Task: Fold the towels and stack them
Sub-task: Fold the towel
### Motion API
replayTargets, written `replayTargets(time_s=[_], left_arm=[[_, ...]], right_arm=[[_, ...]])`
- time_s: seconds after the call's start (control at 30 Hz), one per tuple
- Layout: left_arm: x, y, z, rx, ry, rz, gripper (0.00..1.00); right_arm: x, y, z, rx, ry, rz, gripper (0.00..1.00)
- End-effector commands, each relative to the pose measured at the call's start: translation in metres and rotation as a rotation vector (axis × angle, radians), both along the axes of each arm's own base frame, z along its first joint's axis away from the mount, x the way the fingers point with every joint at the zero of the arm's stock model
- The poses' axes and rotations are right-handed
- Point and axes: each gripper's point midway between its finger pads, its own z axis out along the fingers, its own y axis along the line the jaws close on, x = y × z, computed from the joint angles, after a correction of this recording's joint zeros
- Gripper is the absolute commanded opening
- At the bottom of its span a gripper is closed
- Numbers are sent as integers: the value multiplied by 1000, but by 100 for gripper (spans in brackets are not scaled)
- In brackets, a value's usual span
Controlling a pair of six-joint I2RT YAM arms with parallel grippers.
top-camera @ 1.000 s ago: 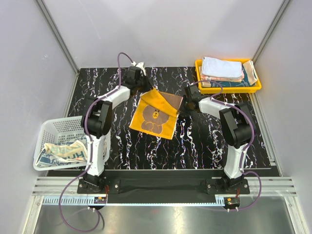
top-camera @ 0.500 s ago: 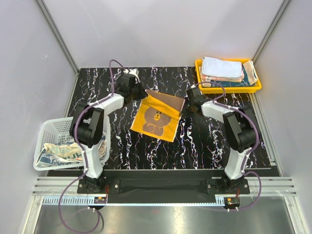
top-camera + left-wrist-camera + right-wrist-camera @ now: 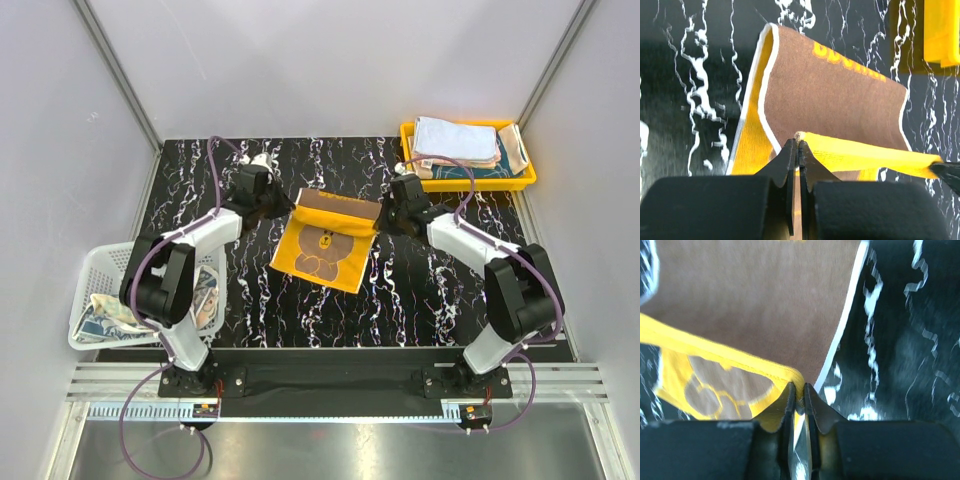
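Note:
An orange-yellow towel [image 3: 322,245] with a brown bear print and a brown back lies mid-table, its far edge lifted and curled over toward the front. My left gripper [image 3: 290,205] is shut on its far left corner [image 3: 799,136]. My right gripper [image 3: 380,215] is shut on its far right corner [image 3: 796,376]. The brown back with yellow lettering [image 3: 840,90] shows in the left wrist view. Several folded towels [image 3: 455,142] are stacked in the yellow tray [image 3: 470,184] at the back right. More crumpled towels [image 3: 115,312] lie in the white mesh basket [image 3: 120,262] at the left.
The table top [image 3: 430,290] is black marble-patterned. Grey walls and metal frame rails close in the back and sides. Both arms reach across the table's far half, their purple cables looping above them.
The right gripper has risen and the left has come toward the front with the towel's corners, stretching the lifted edge straight. The brown back now shows as a band along the far edge.

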Motion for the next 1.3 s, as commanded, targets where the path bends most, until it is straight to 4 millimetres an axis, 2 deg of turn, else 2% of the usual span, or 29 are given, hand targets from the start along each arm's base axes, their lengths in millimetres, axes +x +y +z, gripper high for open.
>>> replayTargets(time_s=[0.0,0.07,0.23,0.33,0.43,0.57,0.6,0.67,0.7,0.73,0.8,0.93,1.0,1.13,1.27], left_arm=[[-6,5,19,-8,-78,37,0],[-16,6,11,-8,-66,35,0],[-39,12,-25,-4,-12,31,0],[-43,12,-30,-10,-11,30,0],[-48,12,-35,-11,-3,23,0],[-50,12,-40,-12,7,19,0],[-50,11,-41,-12,8,18,0],[-51,10,-43,-13,15,15,0],[-50,10,-43,-16,14,15,0],[-50,10,-43,-17,15,13,0],[-50,9,-44,-14,19,10,0],[-48,10,-40,-3,10,7,0],[-47,10,-40,1,13,6,0],[-46,10,-37,9,11,-1,0],[-44,8,-36,7,8,-5,0]], right_arm=[[-20,0,-2,-35,-8,36,17],[-31,0,-14,-31,14,43,26],[-50,1,-29,11,55,44,33],[-59,1,-31,24,72,41,36],[-61,2,-24,44,48,38,38],[-54,1,-20,25,28,26,42],[-49,-3,-22,1,21,6,43],[-36,2,-15,4,-3,2,45],[-33,2,-23,-18,12,11,45],[-24,5,-17,-24,4,9,45],[-16,5,-28,-59,33,2,43],[-3,17,-24,-30,24,19,40],[-3,18,-36,-44,63,23,38],[-7,10,-43,-74,81,2,37],[-13,13,-47,-61,95,18,37]])
